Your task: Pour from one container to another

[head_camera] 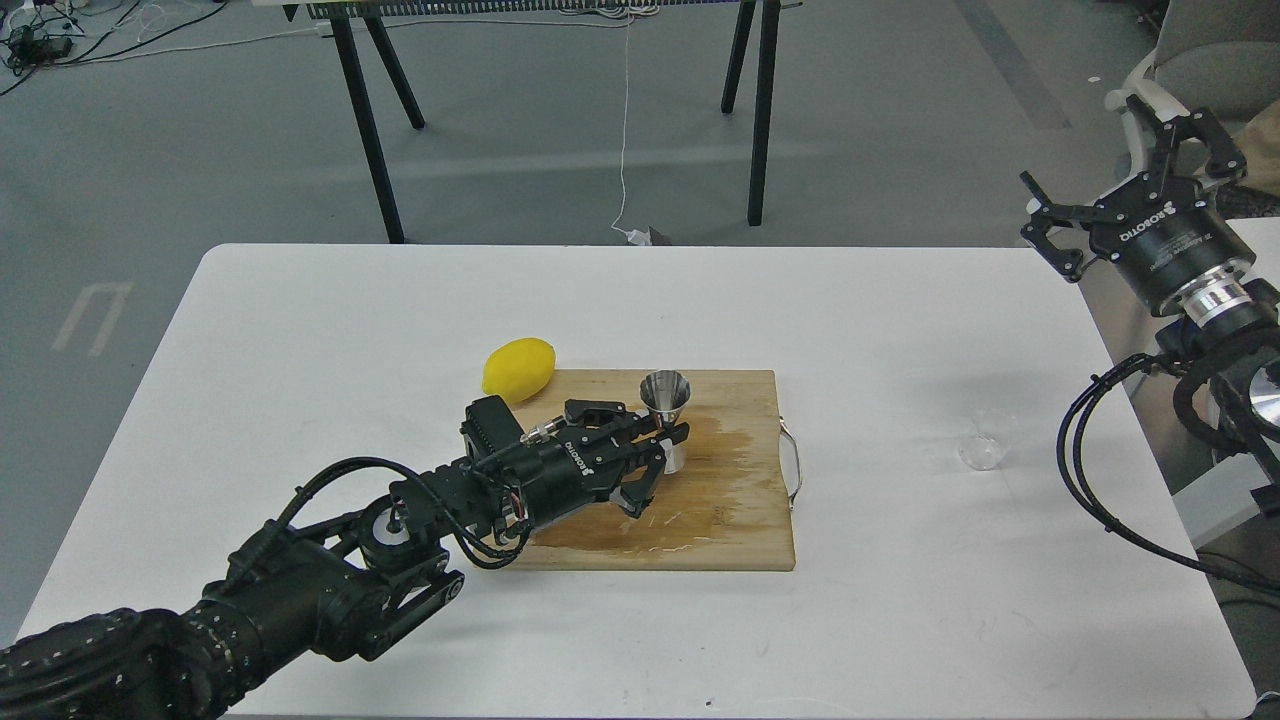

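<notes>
Head view: the left end effector [665, 450] reaches in over the wooden cutting board [700, 520], its fingers lying on either side of the narrow waist of the steel jigger [667, 400]. Whether the fingers actually press on the metal or merely bracket it cannot be told from here. The jigger is upright over the board, its open upper cone rising just above the fingers; the inside shows only shiny metal, and any liquid in it cannot be made out. A darker wet-looking patch stains the board just to the right of this end effector. The lemon [518, 368] lies behind and to the left of it, touching the board's far left corner and resting on the white worktop [300, 400]. A metal handle [792, 465] sits along the board's right edge.

The small clear glass cup [980, 450] stands on the worktop well to the right of the left end effector, apart from the board, and below the right end effector. It is nearly transparent; its contents cannot be judged.

The right end effector [1110, 180] hangs raised beyond the worktop's far right corner, fingers spread wide and holding nothing.
</notes>
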